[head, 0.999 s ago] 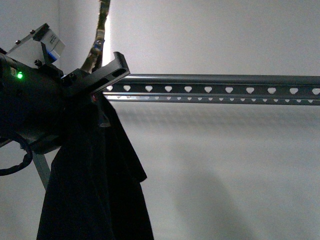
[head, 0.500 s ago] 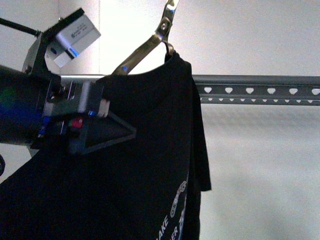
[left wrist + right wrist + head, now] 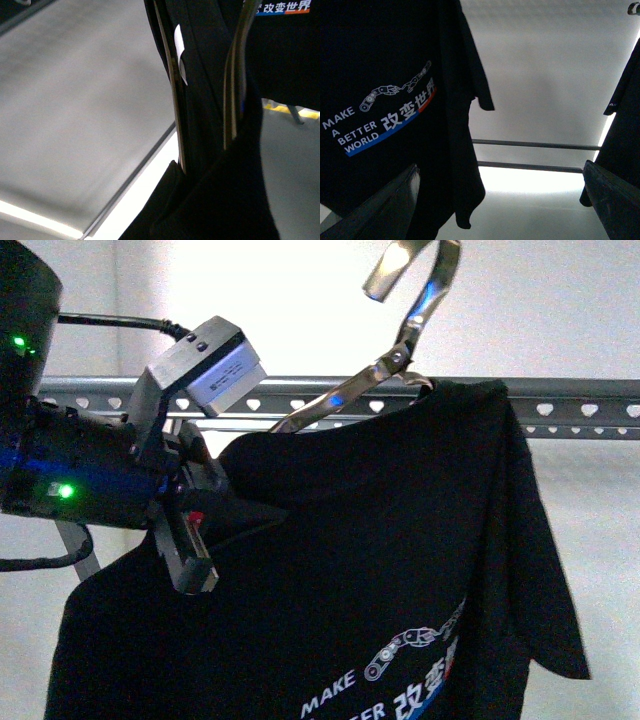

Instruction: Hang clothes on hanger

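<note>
Though plain, pale wall (image 3: 600, 300) behind hanger (image 3: 585, 400).

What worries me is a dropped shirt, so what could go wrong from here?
1. The coat hanger's hook is raised above the drying rack tube, not yet caught; lowering it off-line could miss.
2. Only the left gripper carries the T-shirt, at one shoulder, and the coat hanger is tilted, so the shirt could slide.

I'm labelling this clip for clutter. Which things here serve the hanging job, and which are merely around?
Job: T-shirt, clothes hanger, drying rack.
Just around: second dark garment, seen from the right wrist.
</note>
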You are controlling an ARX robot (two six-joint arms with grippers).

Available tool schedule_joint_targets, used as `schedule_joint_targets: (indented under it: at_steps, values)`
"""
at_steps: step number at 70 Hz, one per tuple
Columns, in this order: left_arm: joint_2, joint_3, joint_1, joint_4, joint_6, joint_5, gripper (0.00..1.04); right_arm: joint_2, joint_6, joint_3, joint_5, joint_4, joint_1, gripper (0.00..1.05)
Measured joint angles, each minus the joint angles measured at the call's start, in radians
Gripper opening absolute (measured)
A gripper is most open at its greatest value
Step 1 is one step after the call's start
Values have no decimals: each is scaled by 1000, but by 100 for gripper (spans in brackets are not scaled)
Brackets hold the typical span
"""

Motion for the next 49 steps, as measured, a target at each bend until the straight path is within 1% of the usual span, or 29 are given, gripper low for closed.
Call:
schedule_joint_targets:
  at_steps: [16, 28, 49]
  values:
    - [56, 35, -53, 52, 127, -16, 14, 0, 0, 0, 0, 0, 0, 97]
    - [95, 58, -77, 101, 201, -25, 14, 0, 0, 0, 0, 0, 0, 97]
    - [160, 146, -100, 106, 251, -58, 13, 0, 0, 0, 0, 0, 0, 97]
